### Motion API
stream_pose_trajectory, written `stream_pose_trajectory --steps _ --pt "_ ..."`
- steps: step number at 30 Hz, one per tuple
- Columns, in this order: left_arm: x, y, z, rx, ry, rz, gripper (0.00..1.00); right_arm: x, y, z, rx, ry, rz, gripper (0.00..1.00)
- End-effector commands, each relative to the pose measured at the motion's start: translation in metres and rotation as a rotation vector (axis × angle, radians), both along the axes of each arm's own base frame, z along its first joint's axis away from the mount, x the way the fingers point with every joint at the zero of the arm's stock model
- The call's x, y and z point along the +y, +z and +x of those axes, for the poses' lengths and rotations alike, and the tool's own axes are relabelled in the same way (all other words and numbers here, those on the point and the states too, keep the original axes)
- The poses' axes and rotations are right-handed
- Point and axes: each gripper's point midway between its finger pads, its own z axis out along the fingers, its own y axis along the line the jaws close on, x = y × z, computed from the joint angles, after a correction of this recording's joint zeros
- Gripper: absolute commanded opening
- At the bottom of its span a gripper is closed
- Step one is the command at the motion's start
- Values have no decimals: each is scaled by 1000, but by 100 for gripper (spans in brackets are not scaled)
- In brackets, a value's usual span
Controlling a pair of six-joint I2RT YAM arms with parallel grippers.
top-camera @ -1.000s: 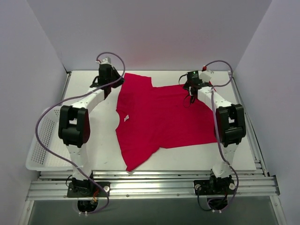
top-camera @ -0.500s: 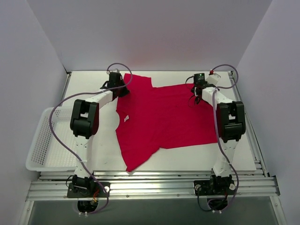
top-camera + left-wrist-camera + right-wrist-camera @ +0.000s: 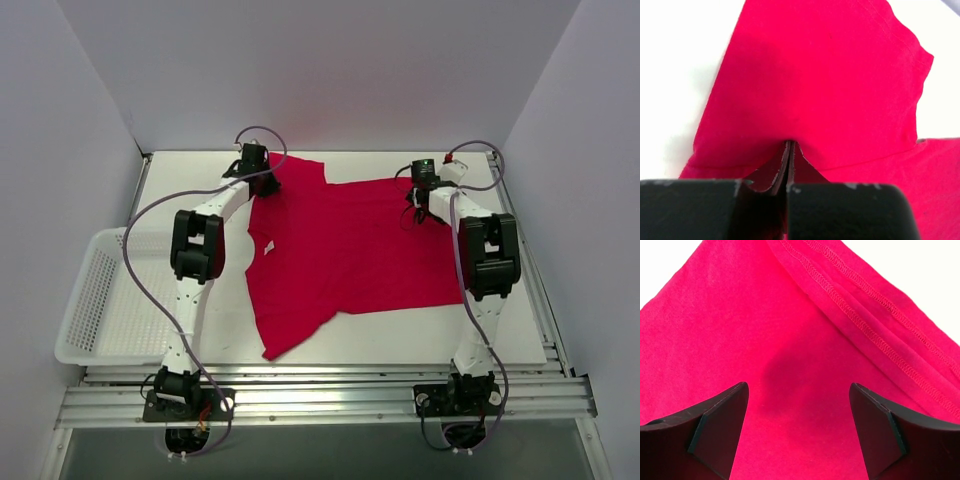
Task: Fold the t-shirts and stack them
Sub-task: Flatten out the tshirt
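Observation:
One red t-shirt lies spread flat on the white table, with a small white neck tag at its collar. My left gripper is at the far left sleeve. In the left wrist view its jaws are pressed together, pinching a tented fold of the sleeve cloth. My right gripper hovers over the shirt's far right corner. In the right wrist view it is open, with the red cloth lying below and its stitched hem beyond the fingertips.
A white plastic mesh basket sits at the table's left edge, beside the left arm. Grey walls close in the table at the back and on both sides. A metal rail with the arm bases runs along the near edge.
The left arm has swung right and stretched out towards the far sleeve, and its gripper has shut on the cloth. The right gripper shifted slightly. The near sleeve tip has moved a little.

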Motion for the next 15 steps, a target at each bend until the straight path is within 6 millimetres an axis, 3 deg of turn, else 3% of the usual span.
stream_pose_trajectory --steps 1,2,3,9,10,12,13,14,15 --pt "17 -26 0 102 44 50 4 -7 35 5 -72 -18 -5 77" --pt "18 -42 -5 155 41 46 4 -6 38 5 -80 -14 -2 77" --pt "18 -42 -2 156 42 35 4 -5 38 6 -85 -11 3 77" --pt "17 -27 35 86 38 -62 11 -4 45 4 -108 -7 11 77" --pt "20 -17 48 29 39 -85 12 0 43 1 -103 4 15 77" --pt "17 -6 57 -28 8 -130 25 6 56 1 -141 15 17 77" --pt "15 20 69 -117 -2 -153 33 13 65 -2 -156 31 8 77" --pt "15 22 70 -129 -6 -164 40 16 69 -4 -167 37 0 77" --pt "13 40 75 -176 -19 -182 52 20 76 -5 -180 42 -10 78"
